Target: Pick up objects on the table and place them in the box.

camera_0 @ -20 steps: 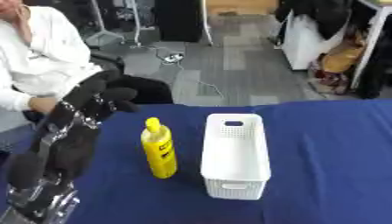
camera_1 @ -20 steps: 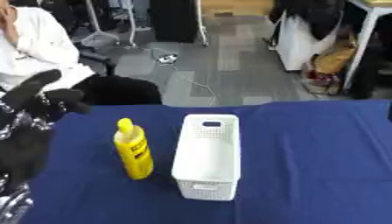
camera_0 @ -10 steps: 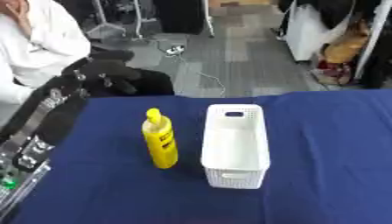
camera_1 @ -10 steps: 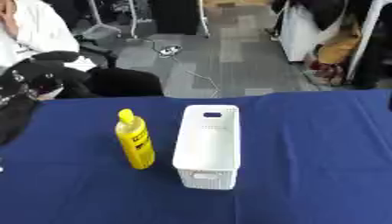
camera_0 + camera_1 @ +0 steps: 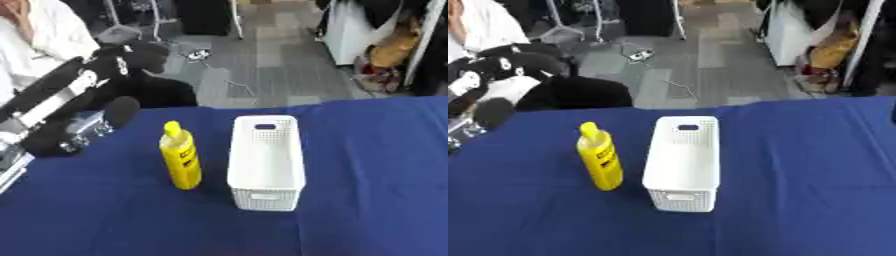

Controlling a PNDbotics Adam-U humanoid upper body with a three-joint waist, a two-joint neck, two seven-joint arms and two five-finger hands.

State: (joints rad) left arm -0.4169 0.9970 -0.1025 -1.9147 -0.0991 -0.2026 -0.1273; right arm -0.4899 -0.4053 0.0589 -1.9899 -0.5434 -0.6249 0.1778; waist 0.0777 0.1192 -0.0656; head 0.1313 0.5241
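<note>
A yellow squeeze bottle (image 5: 180,157) stands upright on the blue table (image 5: 367,165), left of centre. Just to its right stands a white perforated box (image 5: 266,161), long and narrow, with nothing showing inside. My left arm comes in from the left edge and slants up across the table's far-left corner. Its black hand (image 5: 133,53) hangs raised above the far edge, well up and left of the bottle, touching nothing. It is too blurred to read. My right hand appears in neither view.
Behind the table's far edge lies grey office floor with cables (image 5: 229,85) and chair bases. A person in white sits at the far left (image 5: 35,45), close behind my left arm. Bags and clutter stand at the far right (image 5: 394,45).
My left hand has lifted up and away from the table toward the far-left corner. The bottle and box have stayed put; the view has shifted slightly.
</note>
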